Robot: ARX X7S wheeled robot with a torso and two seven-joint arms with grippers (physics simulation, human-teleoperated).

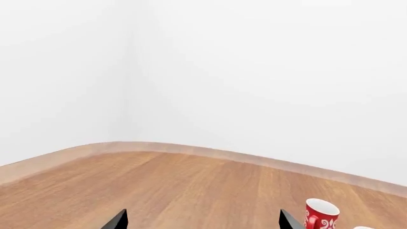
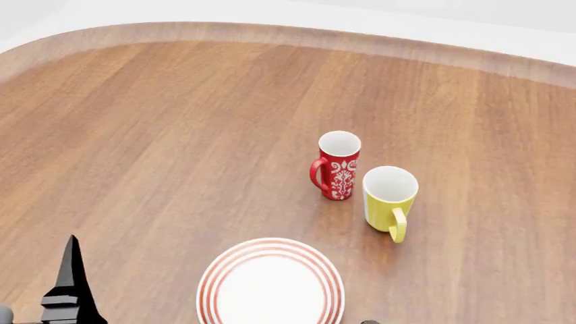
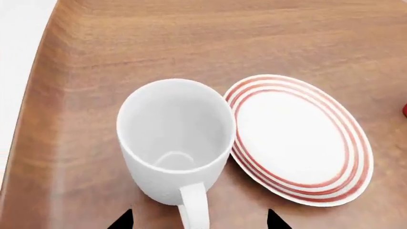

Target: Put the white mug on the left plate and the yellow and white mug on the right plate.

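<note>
On the wooden desk (image 2: 162,135), seen from the head camera, 1 red-ringed plate (image 2: 270,283) lies near the front edge, with the red floral mug (image 2: 338,165) and the yellow and white mug (image 2: 389,199) standing upright just beyond it, close together and not clearly touching, the yellow handle turned toward the robot. Which of the 2 plates this one is I cannot tell from that view alone. Largest of the things in the right wrist view is a ringed plate (image 3: 299,140), and the white mug (image 3: 173,140) stands upright on the desk just beside it, its wall overlapping the plate's rim in the picture, though whether they touch I cannot say. That mug sits straight ahead of the right fingers (image 3: 124,220), mouth up, its handle pointing back toward them and falling between the 2 dark tips, which are spread wide with nothing held. The right arm is therefore clearly the nearer one for the white mug, and a grasp would probably close around the handle or the near wall. The left fingers (image 1: 117,220) are likewise parted and empty, facing open desk, with the red mug off to one side.
</note>
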